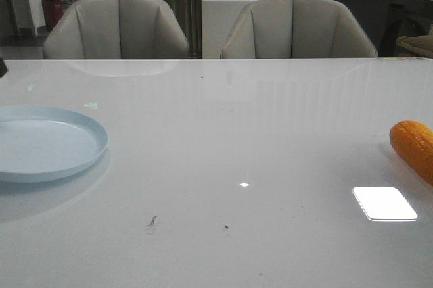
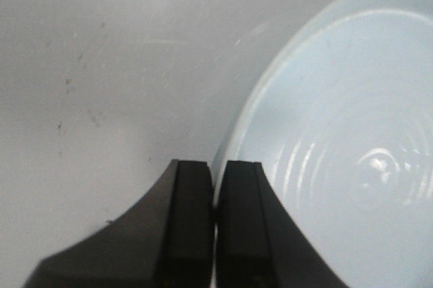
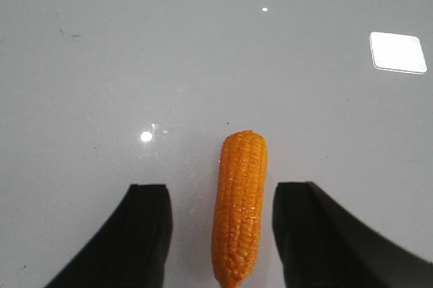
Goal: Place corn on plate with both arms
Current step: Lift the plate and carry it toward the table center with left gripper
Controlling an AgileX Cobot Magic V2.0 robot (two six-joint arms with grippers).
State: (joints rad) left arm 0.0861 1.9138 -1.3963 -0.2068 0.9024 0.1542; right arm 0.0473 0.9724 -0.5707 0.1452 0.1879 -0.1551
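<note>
Front view: plate [image 1: 47, 142] at far left of the counter [image 1: 230, 166], corn [image 1: 414, 147] at far right edge, well apart. Left claw [image 2: 215, 186] has fingers closed on the plate rim [image 2: 237, 139]. Right claw [image 3: 222, 210] is spread wide; corn [image 3: 239, 207] lies on the counter below its fingers, not gripped.

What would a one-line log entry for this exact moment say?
corn: on table, below open right claw fingers, ungripped | plate: empty, far left | left claw: shut on plate rim
</note>
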